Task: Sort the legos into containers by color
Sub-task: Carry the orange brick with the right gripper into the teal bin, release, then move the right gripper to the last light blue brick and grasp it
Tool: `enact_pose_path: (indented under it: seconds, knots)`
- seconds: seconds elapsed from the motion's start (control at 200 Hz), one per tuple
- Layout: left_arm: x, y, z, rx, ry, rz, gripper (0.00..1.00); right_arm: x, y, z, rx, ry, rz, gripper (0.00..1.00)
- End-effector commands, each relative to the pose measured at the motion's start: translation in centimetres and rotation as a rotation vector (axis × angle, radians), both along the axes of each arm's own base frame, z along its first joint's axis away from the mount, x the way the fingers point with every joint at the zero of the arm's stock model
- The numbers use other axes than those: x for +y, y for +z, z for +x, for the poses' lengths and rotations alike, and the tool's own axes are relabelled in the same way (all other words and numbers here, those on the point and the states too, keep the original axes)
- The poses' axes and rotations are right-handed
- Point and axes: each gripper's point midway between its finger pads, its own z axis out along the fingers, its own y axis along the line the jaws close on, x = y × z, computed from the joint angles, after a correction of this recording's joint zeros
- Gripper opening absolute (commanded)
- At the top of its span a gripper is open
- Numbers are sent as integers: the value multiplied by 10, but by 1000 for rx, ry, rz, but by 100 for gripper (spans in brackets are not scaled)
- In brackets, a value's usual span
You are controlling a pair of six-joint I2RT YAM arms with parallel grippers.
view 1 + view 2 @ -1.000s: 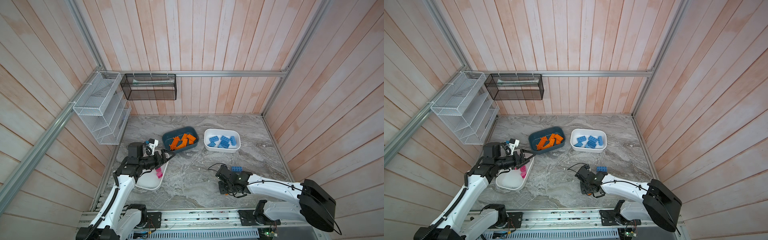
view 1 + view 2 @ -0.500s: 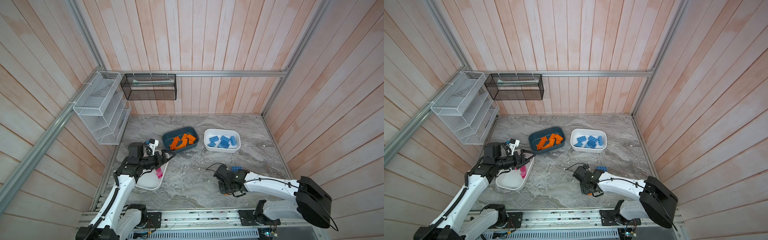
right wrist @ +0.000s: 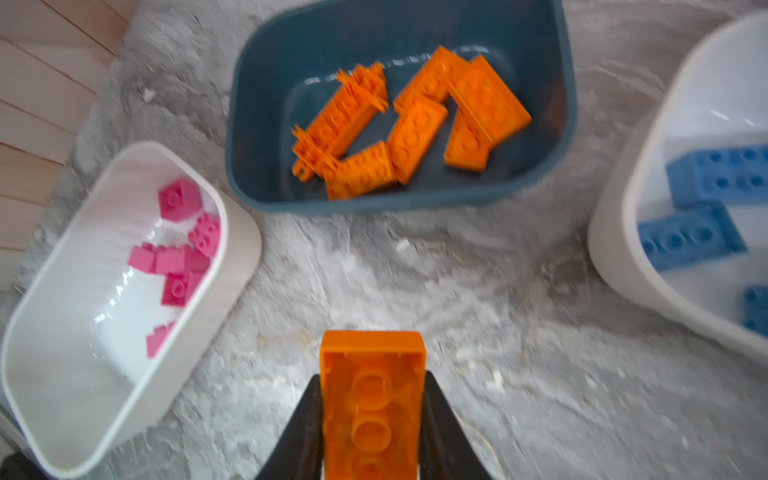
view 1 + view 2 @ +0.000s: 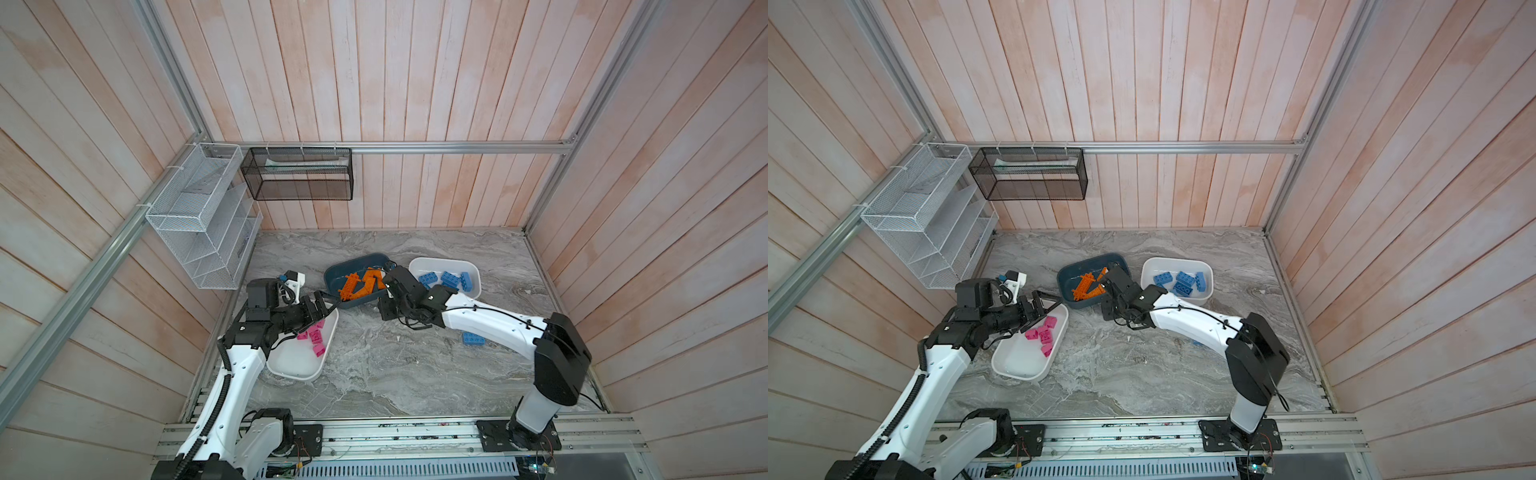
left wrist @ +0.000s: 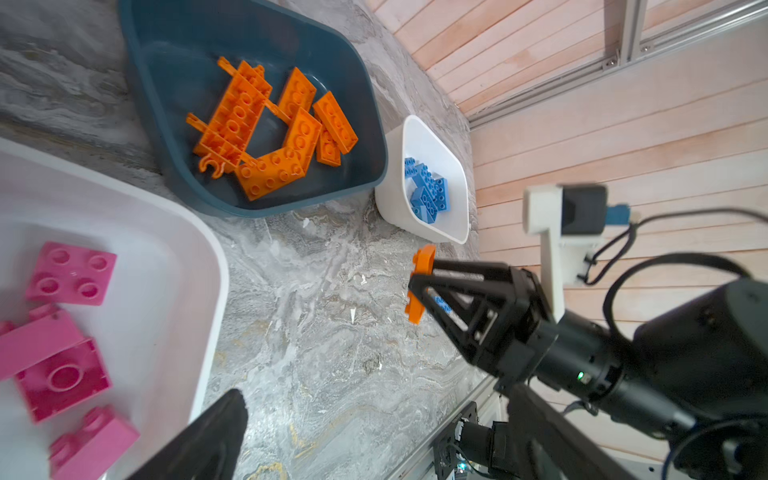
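Right gripper (image 3: pixel 371 380) is clamped tight on an orange brick (image 3: pixel 371 419), a finger on each long side, hollow underside facing the wrist cam; from the left wrist cam the same brick (image 5: pixel 422 259) sticks out edge-on past the fingertips. It's hanging in the air at the near right end of the teal tub (image 4: pixel 332 276), with bare marble table (image 4: pixel 395 374) under it in the right wrist view. That tub holds a pile of orange bricks (image 4: pixel 357 286) plus the long spiky piece (image 5: pixel 232 120). Just right of it is the right white tub (image 4: pixel 440 262) with the blue bricks (image 4: pixel 446 279) in it. One loose blue brick (image 4: pixel 473 338) sits on the table nearer and to the right, partly tucked under the right arm. Over on the left, the left gripper (image 4: pixel 332 309) is spread wide with nothing in it, hovering over the far end of the left white tub (image 4: pixel 291 370); the pink bricks (image 4: pixel 316 336) are bunched in that far end.
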Motion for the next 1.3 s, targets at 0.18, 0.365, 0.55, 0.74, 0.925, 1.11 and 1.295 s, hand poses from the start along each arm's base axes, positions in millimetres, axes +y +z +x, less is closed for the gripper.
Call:
enact_pose_path:
  seconds: [0.18, 0.365, 0.55, 0.74, 0.925, 1.11, 1.295]
  knots:
    - [7, 3, -6, -18, 8, 25, 100, 59, -19, 83, -27, 90, 68, 19]
    - [7, 1, -6, -16, 0, 23, 100, 65, -55, 112, -7, 80, 3, 26]
    - [6, 0, -5, -15, -6, 22, 100, 64, -56, 121, 0, 96, -32, 45]
    - [4, 5, -4, -28, -19, 8, 100, 30, -14, 102, -35, 68, -58, 58]
    - [-2, 7, -4, -35, -44, -33, 100, -52, -4, 38, 22, -84, -35, 65]
    - [-8, 2, -2, -26, -72, -52, 100, -147, -16, -33, 112, -347, -8, 67]
    - [-13, 0, 1, -26, -92, -54, 100, -224, -33, -88, 173, -521, -82, 73]
